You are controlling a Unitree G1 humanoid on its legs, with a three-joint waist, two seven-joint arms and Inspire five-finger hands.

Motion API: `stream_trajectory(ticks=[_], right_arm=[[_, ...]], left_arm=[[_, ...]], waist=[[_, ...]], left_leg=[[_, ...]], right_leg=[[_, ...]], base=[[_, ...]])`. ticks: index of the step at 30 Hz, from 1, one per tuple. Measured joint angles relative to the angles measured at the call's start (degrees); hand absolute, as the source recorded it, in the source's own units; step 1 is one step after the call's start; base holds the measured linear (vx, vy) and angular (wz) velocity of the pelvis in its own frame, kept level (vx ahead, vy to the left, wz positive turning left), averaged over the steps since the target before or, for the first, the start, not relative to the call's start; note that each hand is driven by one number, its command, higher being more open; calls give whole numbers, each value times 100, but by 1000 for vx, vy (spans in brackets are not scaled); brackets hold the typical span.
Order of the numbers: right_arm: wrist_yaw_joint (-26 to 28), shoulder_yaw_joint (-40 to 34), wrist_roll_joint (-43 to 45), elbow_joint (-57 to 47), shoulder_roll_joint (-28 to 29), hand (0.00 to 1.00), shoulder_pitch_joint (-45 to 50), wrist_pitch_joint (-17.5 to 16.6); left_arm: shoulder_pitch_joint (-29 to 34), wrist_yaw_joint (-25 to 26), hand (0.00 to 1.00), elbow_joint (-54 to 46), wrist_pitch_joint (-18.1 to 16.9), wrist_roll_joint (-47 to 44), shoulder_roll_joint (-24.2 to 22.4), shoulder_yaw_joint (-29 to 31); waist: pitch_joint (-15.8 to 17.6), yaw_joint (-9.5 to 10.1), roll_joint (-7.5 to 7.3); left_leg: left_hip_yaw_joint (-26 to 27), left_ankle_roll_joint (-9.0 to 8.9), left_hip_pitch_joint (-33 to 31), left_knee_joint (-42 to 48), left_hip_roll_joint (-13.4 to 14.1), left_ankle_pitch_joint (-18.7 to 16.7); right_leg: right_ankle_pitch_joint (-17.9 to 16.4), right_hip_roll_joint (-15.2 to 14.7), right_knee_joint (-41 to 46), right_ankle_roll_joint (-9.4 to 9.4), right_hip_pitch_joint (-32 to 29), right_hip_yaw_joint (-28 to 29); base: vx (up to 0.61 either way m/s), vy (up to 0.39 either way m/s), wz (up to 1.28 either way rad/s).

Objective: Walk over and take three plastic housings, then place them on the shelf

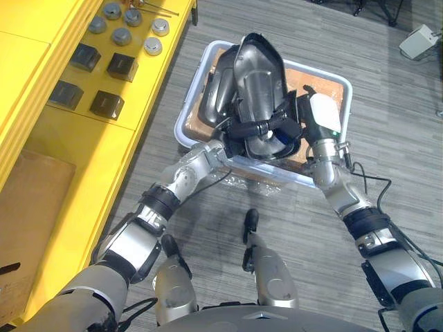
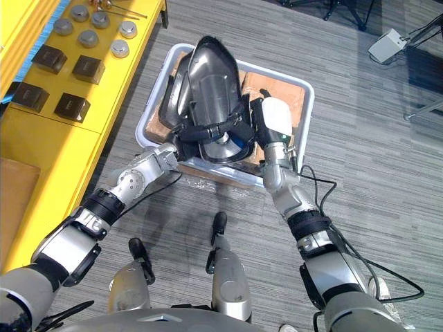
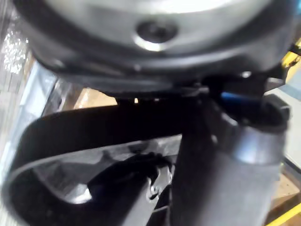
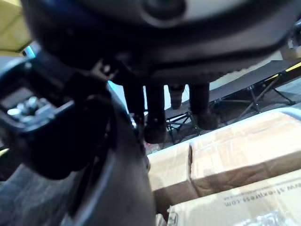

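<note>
Left eye view, centre of frame: a plastic housing (image 1: 256, 69), its long axis running up the frame, stands tilted over the bin (image 1: 188, 114). My left hand (image 1: 243, 130) has its fingers spread across the lower end, and my right hand (image 1: 304, 114) clamps the right flank. The yellow shelf (image 1: 138, 138) lies at frame left, on my left hand's side. More housings (image 1: 214, 97) lie underneath, partly hidden; I cannot tell how many.

Upper housing (image 1: 257, 69) hides most of lower housing (image 1: 214, 90); crate (image 1: 187, 104) floor largely covered too.
</note>
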Motion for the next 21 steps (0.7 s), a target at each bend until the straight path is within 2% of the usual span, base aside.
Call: stream_trajectory(ticks=[8,14,17,18,21], right_arm=[[-272,78,-253,-382,298,0,504,0],[-453,60,-275,-449,509,0,748,29],[-520,52,-275,-461,588,0,935,30],[-528,19,-276,-509,621,100,1047,30],[-706,-28,-269,-700,735,100,1409,29]], left_arm=[[299,741,0,186,-296,126,-219,154],[656,857,0,184,-744,330,-420,156],[824,861,0,170,-774,376,-477,151],[901,859,0,163,-782,381,-514,145],[1207,822,0,65,-953,421,-602,97]], waist=[[27,-15,-62],[61,-4,-129],[77,-7,-159],[77,0,-160],[77,-1,-160]], left_leg=[[-36,5,-10,76,2,-59],[-101,33,4,173,7,-135],[-118,32,36,173,6,-142],[-118,29,86,164,6,-149],[-100,26,200,139,5,-185]], right_leg=[[0,4,-33,0,48,-8],[-41,-6,-48,-22,144,-38],[-49,-7,-48,-17,187,-54],[-61,-6,-47,-9,222,-58],[-116,-5,-42,14,331,-56]], base=[[2,4,0],[-1,18,3],[15,16,2],[0,0,0],[35,26,0]])
